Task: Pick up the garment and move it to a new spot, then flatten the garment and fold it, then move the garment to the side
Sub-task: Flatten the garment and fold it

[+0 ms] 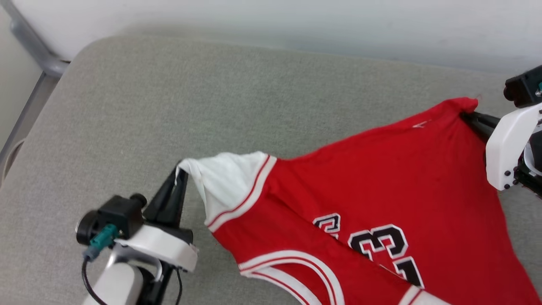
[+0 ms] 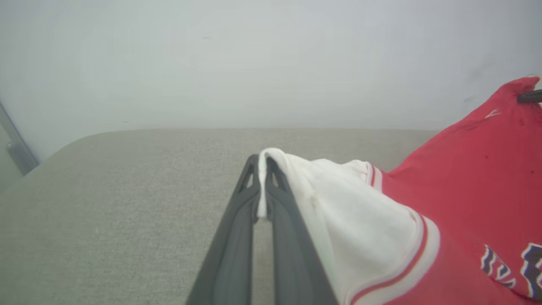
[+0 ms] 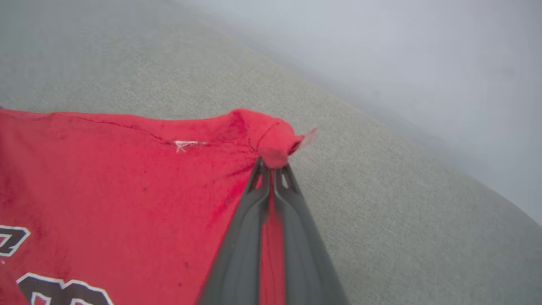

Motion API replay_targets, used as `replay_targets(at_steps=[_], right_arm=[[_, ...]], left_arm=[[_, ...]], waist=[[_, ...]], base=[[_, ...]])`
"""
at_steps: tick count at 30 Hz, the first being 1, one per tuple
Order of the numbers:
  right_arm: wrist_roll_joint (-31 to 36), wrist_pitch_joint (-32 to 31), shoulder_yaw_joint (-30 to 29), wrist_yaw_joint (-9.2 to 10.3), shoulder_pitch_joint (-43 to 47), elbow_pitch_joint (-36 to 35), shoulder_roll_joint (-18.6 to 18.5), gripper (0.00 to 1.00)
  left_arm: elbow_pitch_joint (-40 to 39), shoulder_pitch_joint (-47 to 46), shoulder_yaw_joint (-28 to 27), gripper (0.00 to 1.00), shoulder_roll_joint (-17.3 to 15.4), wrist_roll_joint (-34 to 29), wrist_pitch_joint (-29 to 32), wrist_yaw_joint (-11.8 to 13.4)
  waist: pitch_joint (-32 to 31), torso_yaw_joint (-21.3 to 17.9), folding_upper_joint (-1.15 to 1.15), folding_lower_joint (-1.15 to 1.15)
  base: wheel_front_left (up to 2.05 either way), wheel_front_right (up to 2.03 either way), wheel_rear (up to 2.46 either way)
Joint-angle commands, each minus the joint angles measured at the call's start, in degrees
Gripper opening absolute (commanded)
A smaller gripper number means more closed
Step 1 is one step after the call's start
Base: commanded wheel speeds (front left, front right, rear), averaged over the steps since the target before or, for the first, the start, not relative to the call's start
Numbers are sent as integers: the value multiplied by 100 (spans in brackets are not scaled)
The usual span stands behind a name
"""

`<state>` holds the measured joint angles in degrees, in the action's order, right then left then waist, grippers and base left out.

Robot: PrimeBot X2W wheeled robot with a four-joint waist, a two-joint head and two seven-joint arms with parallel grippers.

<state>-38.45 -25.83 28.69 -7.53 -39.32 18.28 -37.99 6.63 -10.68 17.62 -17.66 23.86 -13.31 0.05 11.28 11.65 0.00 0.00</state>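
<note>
Left wrist view: looking along the left gripper (image 2: 261,159), clamping hard on the edge of a white sleeve (image 2: 351,212), a thin strip of white cloth pinched between the two dark fingers (image 2: 235,237). Spreading rightward from that pinch into the red body of the garment (image 2: 474,178), passing striped trim at the armhole and a scrap of black lettering at the lower right edge. Catching as well, at the far right, the tip of the right gripper (image 2: 526,97) pushing into a raised red corner.

Right wrist view: giving that far grip up close, with the long dark fingers squeezing together on the bunched red corner and a knob of cloth bulging just past the tips. Bringing out a small white stitch mark near the corner and parts of white-edged black numerals at the lower left.

Head view: adding the whole span. Stretching taut between the two grips, white sleeve at the lower left, red corner at the upper right, printed front facing up, collar trim running off the bottom edge. Hanging over or resting on the grey cushion (image 1: 169,106): not telling which from these pictures. Framing the cushion, a pale wall (image 1: 296,21) behind and a grey metal rail (image 1: 36,53) along the left.
</note>
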Motion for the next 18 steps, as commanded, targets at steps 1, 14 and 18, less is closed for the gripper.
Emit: replay_targets(at_steps=[1,14,18], right_arm=[[-4,108,-76,10,86,-107,28,0],[465,772,-1436,9,-6,-1074,500,0],[685,748,-1788,9,-271,-1329,666,0]], left_arm=[[-129,-164,-63,0,-79,-40,30,27],[-1166,-2114,-253,0,-728,-286,819,-222],[-1236,-2913,-291,0,-881,-273,1049,-378]], waist=[[-219,-172,0,0],[-402,-526,0,0],[-258,-576,0,0]], base=[[0,0,0],[0,0,0],[0,0,0]])
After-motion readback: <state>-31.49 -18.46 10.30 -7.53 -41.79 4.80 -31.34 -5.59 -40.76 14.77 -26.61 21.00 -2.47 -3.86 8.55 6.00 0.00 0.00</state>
